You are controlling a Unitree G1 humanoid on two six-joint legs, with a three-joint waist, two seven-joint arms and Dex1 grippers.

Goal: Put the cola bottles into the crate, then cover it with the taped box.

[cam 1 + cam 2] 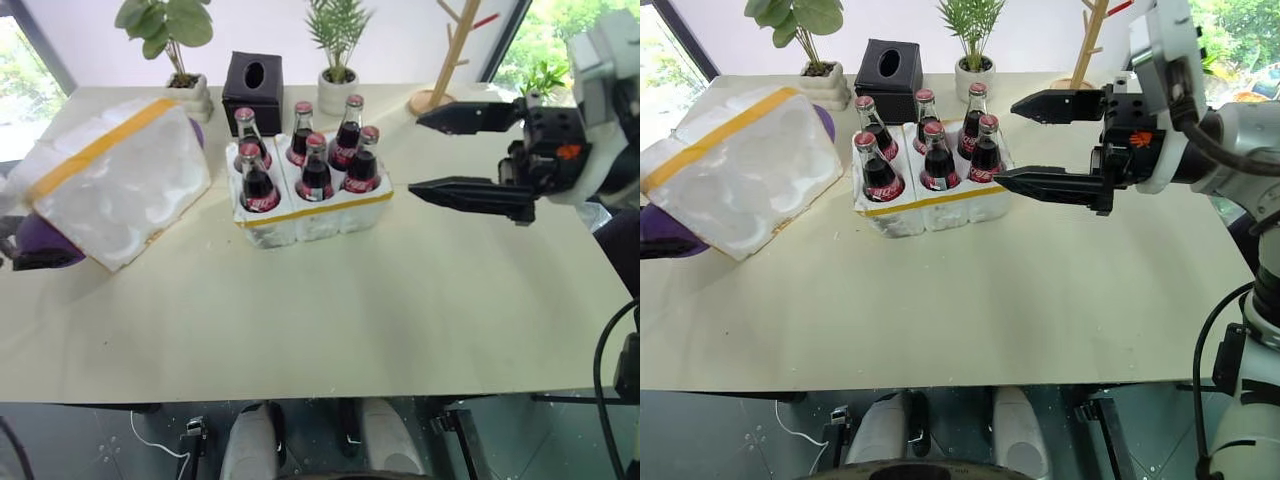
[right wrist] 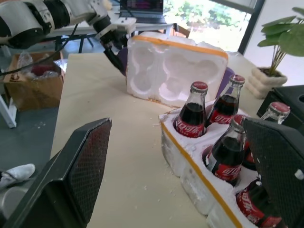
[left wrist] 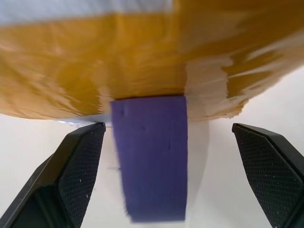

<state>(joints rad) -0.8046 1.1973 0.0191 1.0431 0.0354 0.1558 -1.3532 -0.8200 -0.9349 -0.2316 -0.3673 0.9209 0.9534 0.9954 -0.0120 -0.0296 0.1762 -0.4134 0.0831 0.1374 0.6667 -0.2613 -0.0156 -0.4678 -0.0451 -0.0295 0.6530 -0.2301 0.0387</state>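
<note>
box (image 1: 115,180) tilted, left of crate (image 1: 310,205) | left gripper (image 3: 173,183) nearer, agape, straddling box's purple tab (image 3: 151,154) | right gripper (image 1: 470,155) spread, empty

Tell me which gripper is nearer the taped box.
Left. The left gripper is right at the taped box; the right gripper hangs beyond the crate.

A black cube-shaped tissue box (image 1: 252,91) stood on the beige table (image 1: 330,310), between two white-potted green plants (image 1: 170,40) (image 1: 338,50), a wooden stand (image 1: 452,60) beyond.
</note>
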